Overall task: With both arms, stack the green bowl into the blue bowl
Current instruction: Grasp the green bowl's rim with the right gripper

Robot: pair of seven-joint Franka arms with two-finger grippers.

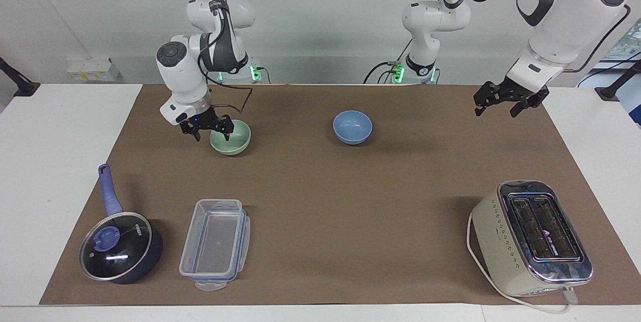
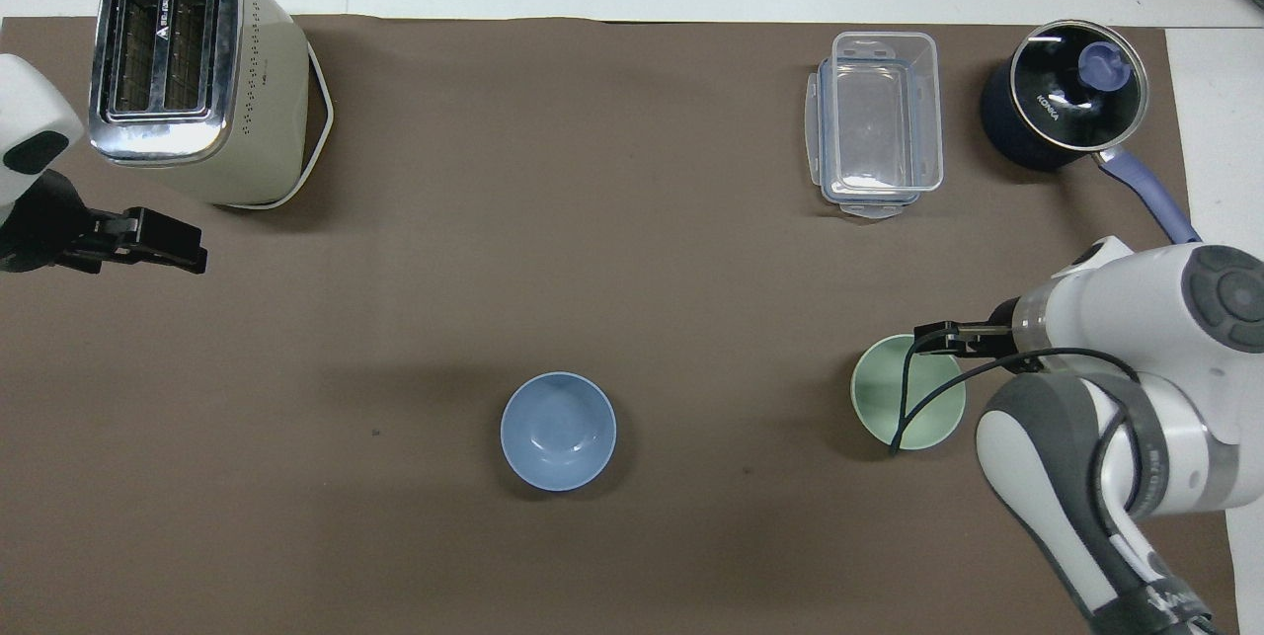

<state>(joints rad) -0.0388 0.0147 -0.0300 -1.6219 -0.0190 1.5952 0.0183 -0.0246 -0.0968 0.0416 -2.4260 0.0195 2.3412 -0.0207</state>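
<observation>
With its fingers spread astride the rim of the green bowl (image 1: 230, 137), which sits on the bench toward the right arm's end, beside the blue bowl (image 1: 352, 126), the right end effector (image 1: 209, 130) seems poised to clench, while the left end effector (image 1: 506, 101) waits released.

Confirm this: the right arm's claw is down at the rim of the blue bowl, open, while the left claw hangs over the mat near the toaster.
One thing is wrong: the bowl. In the facing view the right claw is open at the rim of the green bowl, not the blue bowl, which sits untouched. The left claw does hang over the mat near the toaster.
</observation>
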